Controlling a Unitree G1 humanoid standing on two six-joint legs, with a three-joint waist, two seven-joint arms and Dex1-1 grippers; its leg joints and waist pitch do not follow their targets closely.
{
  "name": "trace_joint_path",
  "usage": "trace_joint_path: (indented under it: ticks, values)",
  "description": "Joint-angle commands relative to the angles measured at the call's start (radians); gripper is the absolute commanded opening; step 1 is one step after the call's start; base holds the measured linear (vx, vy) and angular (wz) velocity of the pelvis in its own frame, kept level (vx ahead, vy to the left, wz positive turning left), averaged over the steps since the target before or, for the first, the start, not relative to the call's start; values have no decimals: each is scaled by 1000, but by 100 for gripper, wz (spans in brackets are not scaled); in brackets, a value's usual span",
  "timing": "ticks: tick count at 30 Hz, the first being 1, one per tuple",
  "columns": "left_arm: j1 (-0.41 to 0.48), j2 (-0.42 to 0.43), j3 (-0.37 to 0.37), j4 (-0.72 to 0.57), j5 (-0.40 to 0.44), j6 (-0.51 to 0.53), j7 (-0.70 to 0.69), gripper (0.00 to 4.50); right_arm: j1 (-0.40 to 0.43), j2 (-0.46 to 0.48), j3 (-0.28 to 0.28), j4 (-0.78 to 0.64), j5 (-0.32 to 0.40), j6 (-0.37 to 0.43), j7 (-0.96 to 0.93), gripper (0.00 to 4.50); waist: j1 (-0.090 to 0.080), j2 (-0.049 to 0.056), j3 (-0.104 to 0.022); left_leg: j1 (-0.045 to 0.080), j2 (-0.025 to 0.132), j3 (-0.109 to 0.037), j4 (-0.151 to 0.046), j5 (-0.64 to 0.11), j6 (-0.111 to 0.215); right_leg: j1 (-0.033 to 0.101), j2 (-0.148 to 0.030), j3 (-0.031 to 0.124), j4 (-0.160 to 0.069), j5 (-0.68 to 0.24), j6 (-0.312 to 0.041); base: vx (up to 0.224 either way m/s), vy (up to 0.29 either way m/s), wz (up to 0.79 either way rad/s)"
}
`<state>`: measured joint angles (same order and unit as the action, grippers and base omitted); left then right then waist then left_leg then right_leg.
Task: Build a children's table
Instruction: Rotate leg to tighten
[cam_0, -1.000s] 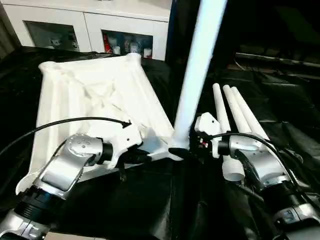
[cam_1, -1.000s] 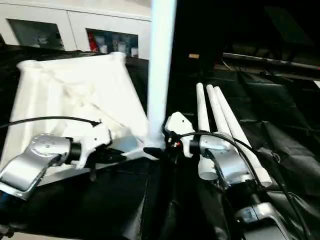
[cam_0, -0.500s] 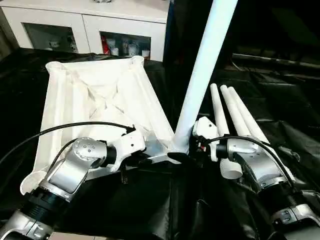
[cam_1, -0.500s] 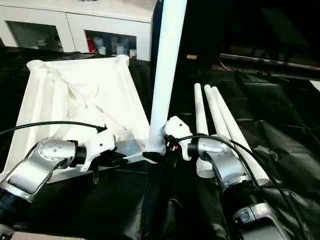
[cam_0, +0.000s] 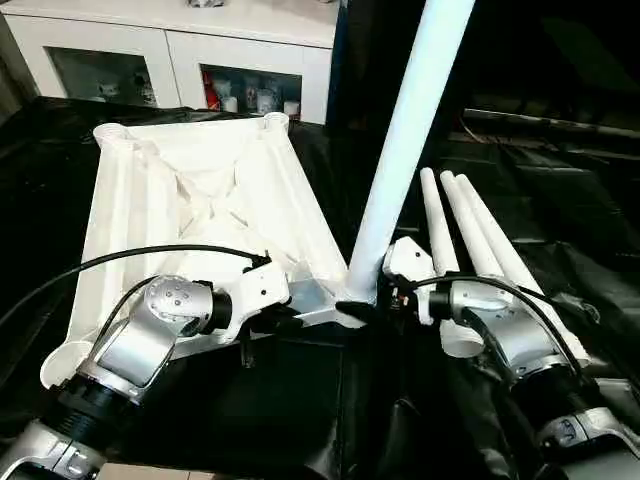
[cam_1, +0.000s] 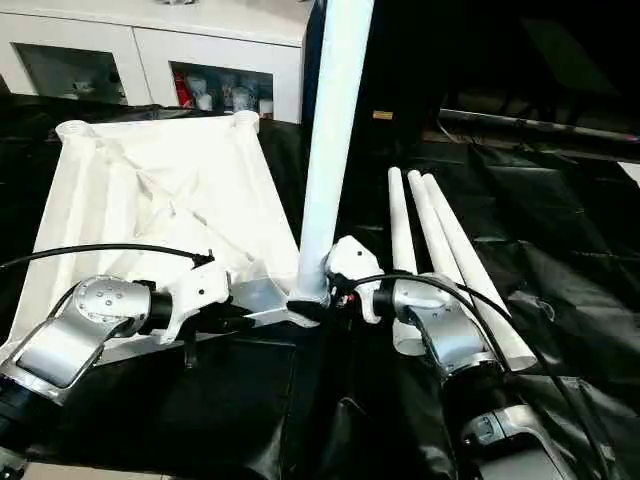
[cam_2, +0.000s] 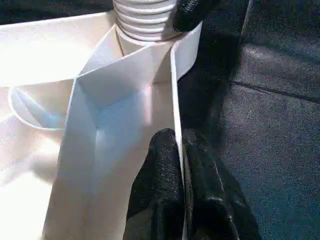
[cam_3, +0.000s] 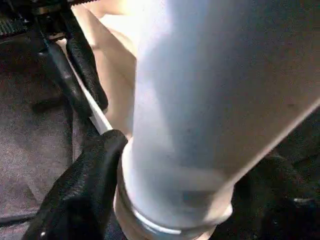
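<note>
On black sheeting (cam_0: 560, 240), we are pinching the table top's (cam_0: 190, 200) near edge with our left gripper (cam_2: 182, 165) while our right gripper (cam_0: 362, 308) is clasping the upright leg (cam_0: 405, 150).

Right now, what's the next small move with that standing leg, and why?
Probably twist the leg further into its corner socket. The right gripper sits round its base, threads show above the socket, and the left gripper pinches the top's rim to steady it.
</note>
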<state>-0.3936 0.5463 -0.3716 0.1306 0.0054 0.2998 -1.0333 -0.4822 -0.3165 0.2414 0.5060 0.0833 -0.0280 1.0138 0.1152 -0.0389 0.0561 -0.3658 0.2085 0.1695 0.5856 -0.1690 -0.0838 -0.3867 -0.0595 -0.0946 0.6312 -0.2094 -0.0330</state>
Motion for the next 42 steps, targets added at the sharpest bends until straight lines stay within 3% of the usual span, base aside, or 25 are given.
trace_joint_path:
  ticks: [1, 9, 12, 14, 16, 19, 23, 29, 30, 32, 34, 35, 38, 39, 42]
  values:
    - [-19, 4, -10, 1, 22, -16, 1, 0, -6, 3, 6, 19, -1, -2, 9, 284, -2, 16, -66, 12, 32, -8, -65, -197, 12, 49, -86, 65, -75, -113, -188, 0, 0, 0]
    - [-13, 2, -8, -3, 14, -3, -3, 0, 8, 16, 3, 35, 4, 6, 7, 275, -2, 17, -65, 15, 33, -9, -67, -213, 8, 49, -87, 65, -78, -136, -186, 0, 0, 0]
    - [-14, -24, 13, 3, -2, 40, 30, 0, 8, 60, -42, 74, 23, 59, -88, 274, -4, 18, -64, 15, 33, -10, -68, -221, 5, 48, -87, 65, -79, -142, -191, 0, 0, 0]
    - [-19, -41, 24, 10, -5, 66, 54, 0, 5, 79, -58, 94, 21, 79, -144, 274, -6, 15, -62, 17, 32, -10, -70, -238, -3, 47, -88, 64, -83, -178, -187, 0, 0, 0]
    - [-43, -89, 46, 43, -4, 107, 122, 0, -5, 130, -93, 142, 9, 109, -286, 274, -10, 13, -55, 23, 30, -12, -74, -300, -22, 43, -92, 63, -99, -320, -152, 0, 0, 0]
    - [-92, -176, 79, 121, 15, 157, 257, 0, -30, 216, -147, 216, 2, 151, -511, 274, -24, 13, -53, 27, 29, -16, -77, -331, -47, 37, -93, 62, -107, -404, -131, 0, 0, 0]
    - [-134, -251, 109, 189, 24, 208, 372, 0, -66, 273, -173, 277, -5, 161, -648, 273, -27, 13, -53, 34, 24, -19, -73, -363, -45, 30, -97, 58, -121, -478, -95, 0, 0, 0]
    - [-227, -411, 151, 342, 54, 248, 607, 0, -184, 406, -225, 411, -1, 152, -880, 273, -28, 15, -55, 34, 24, -18, -73, -368, -39, 23, -93, 59, -121, -449, -82, 0, 0, 0]
    - [-227, -411, 151, 342, 54, 248, 607, 0, -184, 406, -225, 411, -1, 152, -880, 273, -28, 15, -55, 35, 23, -17, -73, -367, -38, 22, -92, 59, -121, -443, -83, 0, 0, 0]
    - [-227, -416, 137, 338, 61, 239, 596, 0, -197, 431, -231, 414, 9, 136, -860, 273, -23, 10, -59, 23, 26, -17, -76, -328, -29, 32, -95, 61, -113, -373, -88, 0, 0, 0]
    - [-227, -416, 137, 338, 61, 239, 596, 0, -197, 431, -231, 414, 9, 136, -860, 273, -22, 13, -61, 22, 27, -14, -75, -299, -23, 33, -93, 64, -105, -310, -103, 0, 0, 0]
    - [-215, -399, 126, 316, 67, 233, 573, 0, -200, 437, -241, 395, 29, 122, -830, 329, -22, 12, -61, 20, 26, -13, -75, -291, -22, 34, -93, 64, -103, -296, -106, 0, 0, 0]
    - [-209, -388, 123, 306, 68, 232, 562, 0, -201, 437, -244, 383, 37, 119, -817, 359, -25, 10, -62, 13, 25, -13, -77, -271, -12, 41, -93, 64, -99, -273, -110, 0, 0, 0]
    - [-208, -385, 123, 304, 68, 232, 560, 0, -202, 435, -244, 382, 37, 117, -813, 359, -29, 10, -63, 4, 24, -16, -79, -249, -13, 50, -93, 61, -97, -265, -106, 0, 0, 0]
    - [-175, -336, 114, 248, 65, 245, 504, 0, -199, 395, -240, 325, 48, 119, -707, 389, -31, 11, -65, 7, 27, -14, -75, -234, -2, 47, -94, 64, -97, -248, -113, 0, 0, 0]
